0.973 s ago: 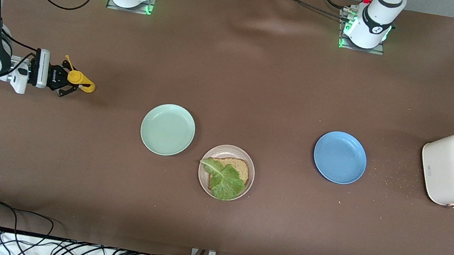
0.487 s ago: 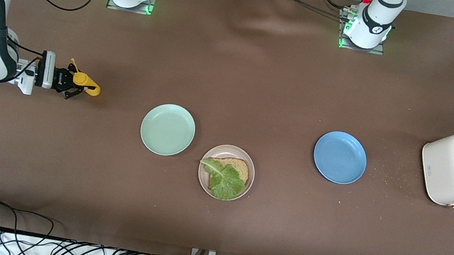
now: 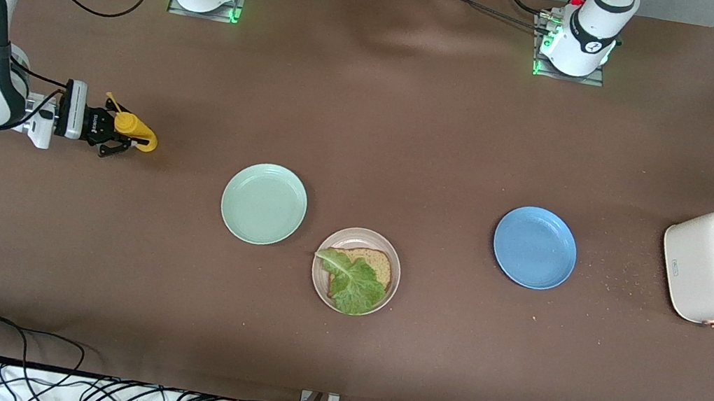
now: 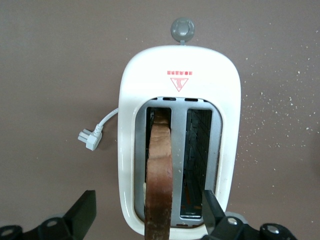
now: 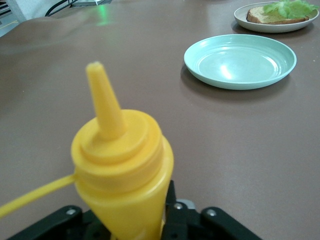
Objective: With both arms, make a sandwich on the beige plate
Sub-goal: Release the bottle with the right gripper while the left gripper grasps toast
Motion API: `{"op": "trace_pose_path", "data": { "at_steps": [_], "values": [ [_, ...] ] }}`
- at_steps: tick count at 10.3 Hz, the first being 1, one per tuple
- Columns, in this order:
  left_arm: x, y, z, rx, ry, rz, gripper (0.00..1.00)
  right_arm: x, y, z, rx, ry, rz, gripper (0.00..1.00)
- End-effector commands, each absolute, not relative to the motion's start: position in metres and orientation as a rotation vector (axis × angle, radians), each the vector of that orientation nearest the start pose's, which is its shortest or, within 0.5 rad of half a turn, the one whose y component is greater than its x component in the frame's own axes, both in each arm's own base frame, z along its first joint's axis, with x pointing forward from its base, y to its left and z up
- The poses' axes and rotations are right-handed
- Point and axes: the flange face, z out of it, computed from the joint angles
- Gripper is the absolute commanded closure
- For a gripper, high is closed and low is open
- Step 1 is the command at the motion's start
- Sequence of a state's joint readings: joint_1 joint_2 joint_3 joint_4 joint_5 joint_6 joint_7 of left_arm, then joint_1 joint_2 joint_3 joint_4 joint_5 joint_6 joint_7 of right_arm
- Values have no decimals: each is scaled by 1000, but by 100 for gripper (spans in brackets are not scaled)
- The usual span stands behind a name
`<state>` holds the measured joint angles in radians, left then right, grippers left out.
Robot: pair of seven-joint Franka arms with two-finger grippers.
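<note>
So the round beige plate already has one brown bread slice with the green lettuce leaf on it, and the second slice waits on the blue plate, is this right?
Not quite. The second brown bread slice stands in a slot of the white toaster, as the left wrist view shows; the round blue plate holds nothing. The rest is right: the round beige plate carries one bread slice with the green lettuce leaf on it.

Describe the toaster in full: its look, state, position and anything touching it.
The toaster is a glossy cream-white two-slot model with rounded corners, a small red warning mark on top and metal-lined slots. It stands upright on the brown table at the left arm's end, crumbs scattered around it. Its white cord and plug lie loose on the table, unplugged. A brown bread slice stands on edge in one slot, sticking out above it; the other slot is empty. The left gripper straddles the slice, fingers wide apart.
</note>
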<state>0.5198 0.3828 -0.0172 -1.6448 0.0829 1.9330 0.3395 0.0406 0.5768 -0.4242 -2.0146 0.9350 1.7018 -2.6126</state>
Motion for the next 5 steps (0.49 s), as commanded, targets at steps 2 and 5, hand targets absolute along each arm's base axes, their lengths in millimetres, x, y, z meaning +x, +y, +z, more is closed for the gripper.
{"op": "trace_pose_path", "data": {
  "at_steps": [2,5],
  "values": [
    [556,319,392,-3089,-198,167,72,510,-163,170,-1558,-1661,-715,0],
    [557,318,392,-3089,-183,167,100,514,-203,165,-1563,-1658,-675,0]
  ]
}}
